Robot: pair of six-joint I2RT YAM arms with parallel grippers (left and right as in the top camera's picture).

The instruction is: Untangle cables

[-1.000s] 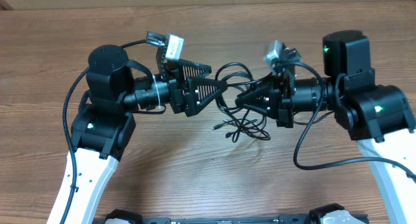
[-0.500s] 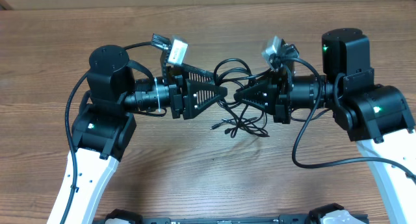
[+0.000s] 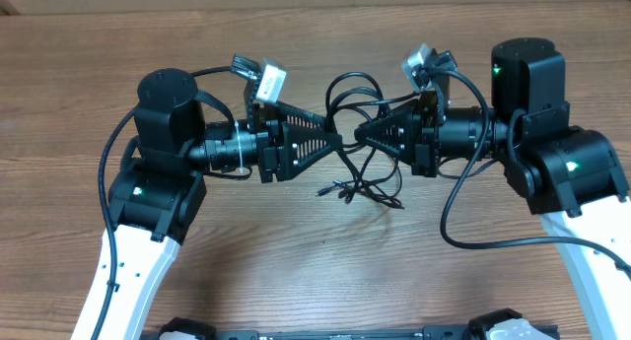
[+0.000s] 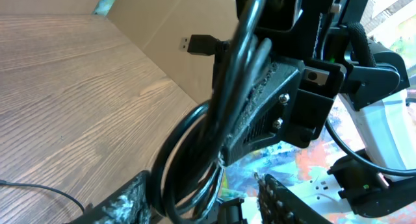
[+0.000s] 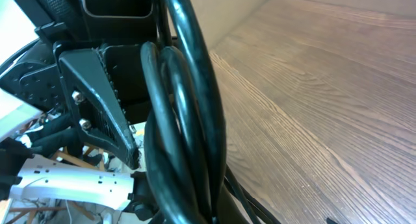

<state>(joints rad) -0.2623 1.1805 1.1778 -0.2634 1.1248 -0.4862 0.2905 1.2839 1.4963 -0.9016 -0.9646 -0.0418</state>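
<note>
the left tool (image 3: 338, 142) and the right tool (image 3: 361, 133) face each other tip to tip, close together above the middle of the desk (image 3: 296, 261). the left is half open and the right is pinched shut on the black cables (image 3: 352, 84), whose loops spread on the far side of the tips while loose ends hang in the air on the near side. in the left wrist view the cords pass between the fingers (image 4: 123, 199), and a flat plug (image 4: 199, 43) juts out at the top.

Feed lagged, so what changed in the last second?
The right gripper slid toward the far edge of the table, carrying the upper loops of the cables with it. The left gripper eased slightly nearer. The right stays clamped on the cables while the left is closing; loose ends still hang in the air.
</note>
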